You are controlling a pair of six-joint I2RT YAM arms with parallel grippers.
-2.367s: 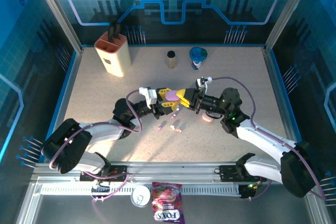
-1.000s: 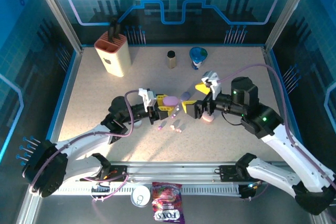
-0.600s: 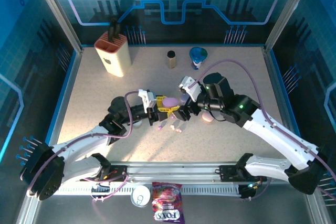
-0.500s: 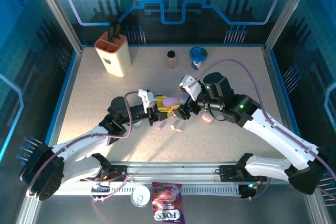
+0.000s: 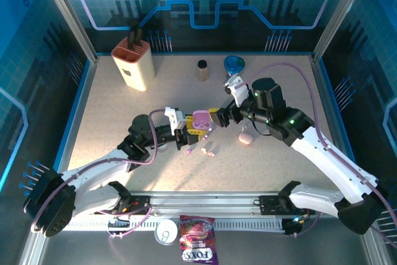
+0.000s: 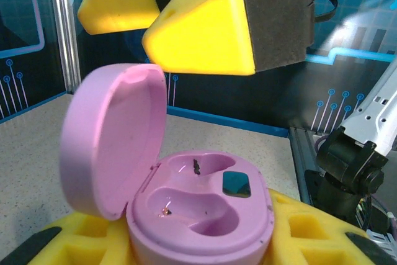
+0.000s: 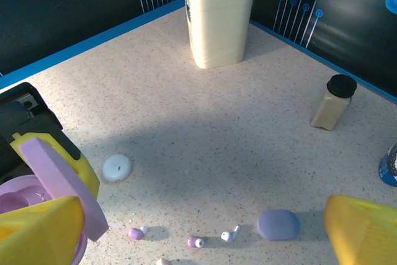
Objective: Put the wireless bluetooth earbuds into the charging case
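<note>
- Both wells (image 6: 208, 214) of the charging case (image 6: 186, 249) sit empty, case clenched in my left hand (image 5: 197, 130)
- Earbuds (image 7: 229, 234) lie on the surface (image 7: 186, 122) below it; my released right hand (image 5: 218, 118), just above, may knock the lid (image 6: 115, 134) shut

Overhead looks down on table (image 5: 124, 110), wrist views low, both sharing pink case (image 6: 198, 215)

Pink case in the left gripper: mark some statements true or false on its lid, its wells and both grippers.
The lid of the pink case stands open. True.
Both wells hold earbuds. False: both wells are empty.
The left gripper holds the pink case. True.
The right gripper is shut on an earbud. False: it is open and empty; the earbuds lie on the table.
</note>
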